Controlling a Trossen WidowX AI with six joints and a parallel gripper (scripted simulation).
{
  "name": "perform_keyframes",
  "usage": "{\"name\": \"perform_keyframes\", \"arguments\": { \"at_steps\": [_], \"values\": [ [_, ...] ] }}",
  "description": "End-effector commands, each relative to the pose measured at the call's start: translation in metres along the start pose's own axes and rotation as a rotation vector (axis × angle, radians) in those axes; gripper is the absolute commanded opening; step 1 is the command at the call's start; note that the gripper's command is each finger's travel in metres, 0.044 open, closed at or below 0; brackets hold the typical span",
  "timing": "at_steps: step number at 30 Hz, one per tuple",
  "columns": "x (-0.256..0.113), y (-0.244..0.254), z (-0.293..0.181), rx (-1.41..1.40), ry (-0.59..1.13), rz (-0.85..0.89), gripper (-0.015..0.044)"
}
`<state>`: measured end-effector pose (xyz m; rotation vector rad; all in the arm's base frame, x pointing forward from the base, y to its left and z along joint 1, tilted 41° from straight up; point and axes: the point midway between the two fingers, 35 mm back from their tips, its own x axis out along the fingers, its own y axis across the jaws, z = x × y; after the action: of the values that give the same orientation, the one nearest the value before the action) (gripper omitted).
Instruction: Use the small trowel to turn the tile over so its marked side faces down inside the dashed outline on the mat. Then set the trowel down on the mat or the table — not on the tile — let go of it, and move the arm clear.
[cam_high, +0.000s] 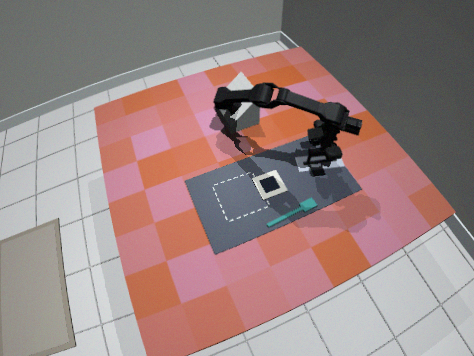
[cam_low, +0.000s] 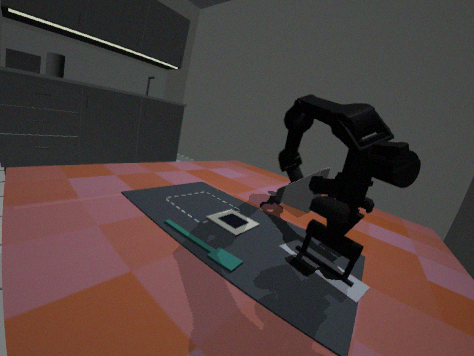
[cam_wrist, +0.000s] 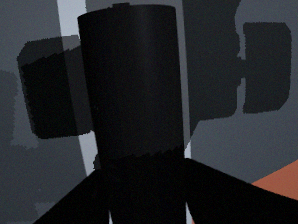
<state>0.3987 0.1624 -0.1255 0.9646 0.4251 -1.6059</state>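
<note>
Pink-and-orange checked tabletop (cam_high: 200, 320) (cam_low: 60, 280); grey walls (cam_high: 150, 40) (cam_low: 300, 55); white floor tiles (cam_high: 280, 335).

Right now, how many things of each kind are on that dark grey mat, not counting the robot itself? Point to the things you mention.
Square cream tile with a dark centre (cam_high: 269, 184) (cam_low: 233, 220): 1
Long teal tool with a flat end (cam_high: 309, 204) (cam_low: 227, 260): 1
Small trowel with a pale flat blade and black handle (cam_high: 303, 168) (cam_low: 361, 291) (cam_wrist: 132, 80): 1
Total: 3

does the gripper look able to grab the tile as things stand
Probably not: the gripper is shut on a dark handle, so its fingers look occupied, though nothing lies on the tile.
</note>
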Motion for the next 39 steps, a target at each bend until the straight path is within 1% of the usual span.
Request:
{"name": "perform_keyframes", "arguments": {
  "at_steps": [1,8,30,37,39],
  "values": [
    [0.0016,0.0002,0.0008,-0.005,-0.005,0.002,0.013],
    [0.0016,0.0002,0.0008,-0.024,-0.005,0.002,0.013],
    [0.0016,0.0002,0.0008,-0.652,-0.005,0.0,0.013],
    [0.0016,0.0002,0.0008,-0.671,-0.005,0.0,0.013],
    [0.0016,0.0002,0.0008,-0.671,-0.005,0.0,0.0183]
  ]
}}
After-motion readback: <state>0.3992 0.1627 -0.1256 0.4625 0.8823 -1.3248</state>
